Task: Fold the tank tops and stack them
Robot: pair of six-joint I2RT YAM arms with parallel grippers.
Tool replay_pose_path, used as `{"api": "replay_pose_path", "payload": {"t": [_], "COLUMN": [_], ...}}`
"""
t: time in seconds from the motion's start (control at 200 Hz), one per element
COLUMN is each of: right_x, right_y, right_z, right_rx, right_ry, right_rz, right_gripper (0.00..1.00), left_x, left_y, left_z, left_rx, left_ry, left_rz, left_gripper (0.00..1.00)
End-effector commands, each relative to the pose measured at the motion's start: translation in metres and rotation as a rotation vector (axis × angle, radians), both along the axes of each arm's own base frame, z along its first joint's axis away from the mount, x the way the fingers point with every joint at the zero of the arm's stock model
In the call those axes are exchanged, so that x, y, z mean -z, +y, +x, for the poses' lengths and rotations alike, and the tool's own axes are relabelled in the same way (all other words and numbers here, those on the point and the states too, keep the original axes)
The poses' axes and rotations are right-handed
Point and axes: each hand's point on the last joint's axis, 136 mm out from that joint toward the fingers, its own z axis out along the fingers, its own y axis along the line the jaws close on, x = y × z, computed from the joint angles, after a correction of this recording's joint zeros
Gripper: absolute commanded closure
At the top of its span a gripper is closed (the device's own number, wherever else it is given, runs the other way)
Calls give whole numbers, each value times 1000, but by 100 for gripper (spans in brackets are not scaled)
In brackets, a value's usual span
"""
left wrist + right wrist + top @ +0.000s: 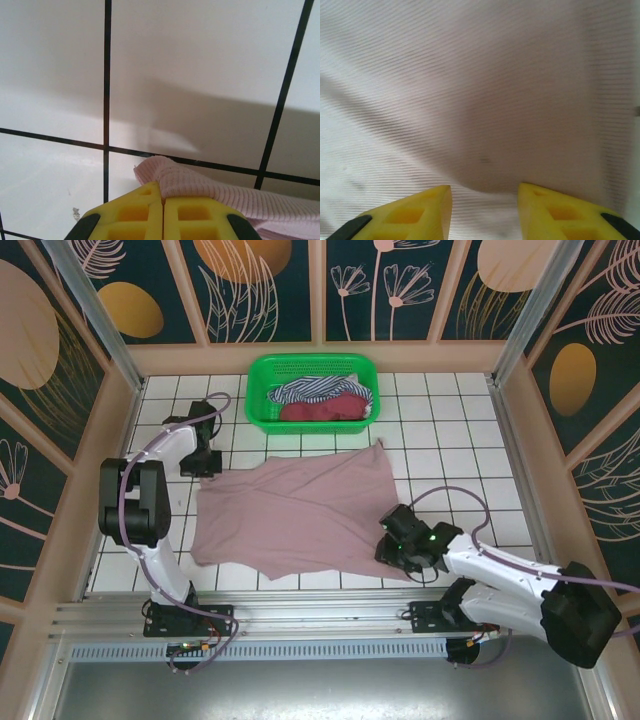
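Corners of the pink tank top (300, 515) are where both grippers are found. The top itself is spread mostly flat across the middle of the white tiled table (450, 440). It's a bit rumpled along the near edge, and one pointy bit is poking out toward the far right.

The left gripper (207, 462) is set low on the tiles at the far-left corner of the cloth. In the left wrist view its yellow fingers (135, 212) are pressed together with no gap at all. A folded nub of the ribbed pink fabric is right at their tips and bulges out just past them onto the tile. So that corner may be held, and the rest of the top trails off to the right of this gripper.

The right gripper (390, 537) is placed at the near-right corner, with its black body sitting over the cloth's edge. In the right wrist view the fingers (415, 212) are seen partway apart, neither wide nor pinched. The ribbed pink cloth lies right in front of them and across the gap, with a soft crease running toward it. Whether the pads are actually touching fabric can't be told from that view.

The striped tank top (310, 388) and the maroon tank top (322, 411) are bunched up touching each other in the green basket (258, 390). That's at the far middle of the table, well apart from both grippers.
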Motion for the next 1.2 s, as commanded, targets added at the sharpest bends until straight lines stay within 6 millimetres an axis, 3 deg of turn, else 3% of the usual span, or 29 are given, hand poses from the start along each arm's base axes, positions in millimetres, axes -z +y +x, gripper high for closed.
{"api": "replay_pose_path", "payload": {"t": [0.0,0.095,0.19,0.35,0.415,0.48,0.651,0.711,0.931,1.196], "right_x": [-30,-58,-81,-94,-91,-88,-81,-78,-67,-39], "right_y": [-22,-20,-21,-25,-26,-28,-32,-40,-18,-7], "right_z": [27,72,110,160,175,189,225,240,281,323], "right_rx": [33,12,-12,-14,-13,-5,-28,-7,-64,-80], "right_ry": [-110,-258,-377,-475,-484,-503,-539,-552,-567,-541], "right_rz": [-78,-34,-33,-29,-45,-48,-80,-89,-11,49], "right_gripper": [58,55,51,50,49,49,48,47,44,42], "left_x": [-9,-11,-4,4,1,-2,-5,-6,-11,0], "left_y": [5,-1,-7,-7,-6,-6,-8,-10,-4,-13], "left_z": [14,35,43,53,63,73,85,84,56,63], "left_rx": [-17,-25,-29,-19,-19,-17,-6,2,31,26], "left_ry": [-24,-42,-38,-23,-43,-61,-68,-63,-24,-40], "left_rz": [7,-27,-55,-50,-45,-43,-48,-54,-36,-115], "left_gripper": [92,92,92,85,84,75,72,70,63,59]}}
